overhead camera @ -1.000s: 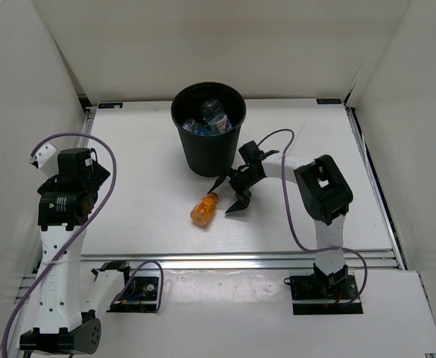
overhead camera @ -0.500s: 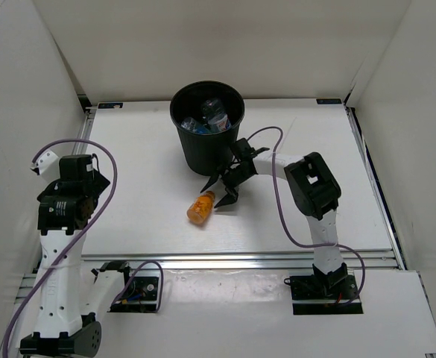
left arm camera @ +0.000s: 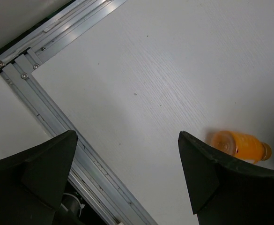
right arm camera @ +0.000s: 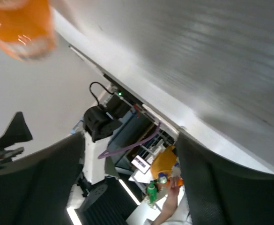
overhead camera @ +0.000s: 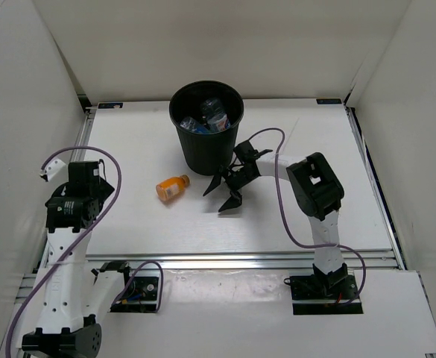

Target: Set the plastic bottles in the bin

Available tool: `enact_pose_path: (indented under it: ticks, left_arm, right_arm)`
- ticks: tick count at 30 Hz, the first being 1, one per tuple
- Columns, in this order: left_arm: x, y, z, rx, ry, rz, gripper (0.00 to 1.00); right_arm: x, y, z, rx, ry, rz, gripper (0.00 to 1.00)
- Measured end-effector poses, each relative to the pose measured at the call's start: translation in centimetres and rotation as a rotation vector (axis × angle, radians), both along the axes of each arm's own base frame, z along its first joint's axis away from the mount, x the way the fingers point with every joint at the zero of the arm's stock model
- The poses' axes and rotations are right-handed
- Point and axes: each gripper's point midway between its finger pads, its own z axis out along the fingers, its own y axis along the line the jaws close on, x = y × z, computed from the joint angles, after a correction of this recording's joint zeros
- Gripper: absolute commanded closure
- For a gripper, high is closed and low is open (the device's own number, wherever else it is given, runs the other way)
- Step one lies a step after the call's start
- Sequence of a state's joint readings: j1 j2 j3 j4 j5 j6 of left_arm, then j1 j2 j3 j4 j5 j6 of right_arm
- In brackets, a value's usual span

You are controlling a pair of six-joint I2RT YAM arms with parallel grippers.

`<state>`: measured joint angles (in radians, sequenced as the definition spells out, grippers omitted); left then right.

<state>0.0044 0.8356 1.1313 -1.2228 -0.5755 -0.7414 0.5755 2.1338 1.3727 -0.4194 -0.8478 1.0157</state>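
Note:
An orange bottle [overhead camera: 172,187] lies on its side on the table, left of the bin. It also shows in the left wrist view [left arm camera: 238,146] and, blurred, in the right wrist view [right arm camera: 19,28]. The black bin [overhead camera: 207,127] stands at the back centre with several bottles inside. My right gripper [overhead camera: 223,192] is open and empty just right of the bin's base, a little way right of the orange bottle. My left gripper [overhead camera: 91,195] is open and empty at the left side of the table, left of the bottle.
White walls enclose the table on three sides. An aluminium rail [overhead camera: 240,260] runs along the near edge and another [left arm camera: 57,126] along the left edge. Purple cables loop from both arms.
The orange bottle has rolled left and back, away from the right gripper, which has drawn back slightly. The left arm has lowered and moved toward the near edge.

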Motion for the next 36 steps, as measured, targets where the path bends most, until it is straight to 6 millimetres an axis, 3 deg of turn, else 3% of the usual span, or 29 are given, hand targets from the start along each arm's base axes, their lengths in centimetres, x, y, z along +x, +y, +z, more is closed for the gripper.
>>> enact_pose_path:
  ticks: [3, 6, 11, 13, 16, 20, 24, 27, 30, 33, 36]
  left_arm:
    - [0.8, -0.6, -2.0, -0.025, 0.021, -0.027, 0.0]
    - [3.0, -1.9, -5.0, -0.11, 0.055, -0.069, 0.0]
    - [9.9, -5.8, -8.3, -0.384, 0.023, -0.1, 0.0]
    - [12.9, -7.3, -9.0, -0.495, 0.026, -0.085, 0.0]
    - [18.4, -9.0, -8.9, -0.631, 0.008, -0.065, 0.0]
    - [27.7, -10.9, -7.3, -0.73, -0.05, -0.088, 0.0]
    - [37.5, -13.2, -4.0, -0.782, -0.196, -0.212, 0.0]
    - [42.2, -14.6, -4.2, -0.833, -0.252, -0.282, 0.0]
    - [44.2, -15.1, -8.1, -0.904, -0.214, -0.278, 0.0]
    - [44.3, -14.4, -14.2, -0.972, -0.119, -0.208, 0.0]
    - [44.4, -13.9, -18.7, -1.039, -0.06, -0.131, 0.0]
  right_arm:
    - [-0.2, -0.2, 0.0, -0.006, -0.004, 0.01, 0.09]
    - [-0.6, -0.4, 0.1, -0.019, 0.002, 0.02, 0.06]
    - [-1.2, -1.1, 2.0, -0.021, -0.025, 0.062, 0.05]
    - [-1.1, -1.4, 4.3, 0.005, -0.082, 0.075, 0.04]
    - [-0.5, -2.6, 7.6, 0.047, -0.161, 0.066, 0.04]
    - [2.4, -5.6, 10.5, 0.102, -0.221, -0.009, 0.09]
    - [5.9, -9.6, 10.7, 0.115, -0.207, -0.123, 0.1]
    - [7.9, -12.3, 10.2, 0.114, -0.202, -0.196, 0.14]
    - [9.0, -14.1, 9.9, 0.131, -0.189, -0.24, 0.15]
    - [9.6, -15.7, 10.0, 0.143, -0.179, -0.28, 0.15]
    - [9.7, -17.3, 9.6, 0.149, -0.173, -0.313, 0.16]
